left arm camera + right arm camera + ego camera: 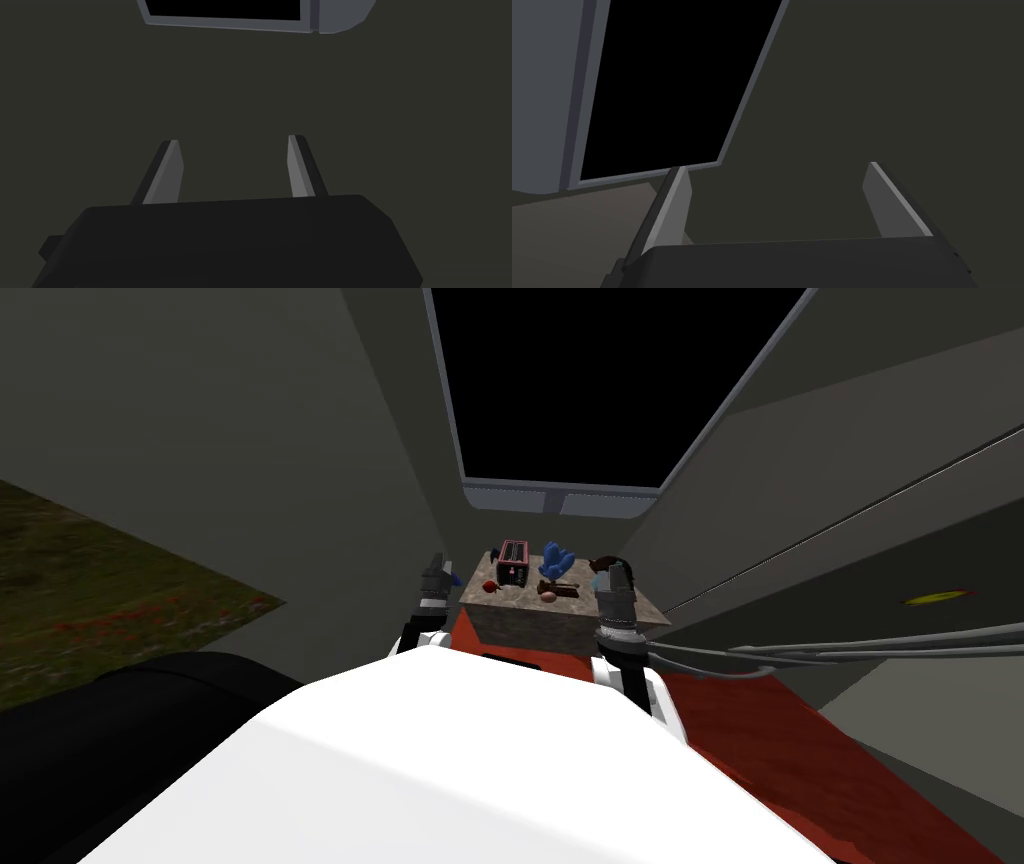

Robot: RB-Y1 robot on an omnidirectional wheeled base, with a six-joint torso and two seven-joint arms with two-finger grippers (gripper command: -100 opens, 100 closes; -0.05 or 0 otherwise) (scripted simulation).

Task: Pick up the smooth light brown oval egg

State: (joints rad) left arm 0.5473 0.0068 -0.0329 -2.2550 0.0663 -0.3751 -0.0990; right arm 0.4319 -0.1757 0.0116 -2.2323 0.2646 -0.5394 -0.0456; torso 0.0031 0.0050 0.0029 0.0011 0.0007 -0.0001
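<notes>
Light brown, the egg (548, 597) lies untouched at six o'clock on the table (515, 602), between my left fingers (167, 172) at nine o'clock and right fingers (672, 210) at three, both pairs spread and empty, so reaching, gripping and lifting all remain.

Counter (520, 610) with toaster (514, 563), egg (548, 597)

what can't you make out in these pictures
Head view, egg: too small to tell whether it touches the dark brown thing beside it.
Head view, blue object: too small to identify.
Head view, dark object: partly hidden behind the right pincer.
</notes>
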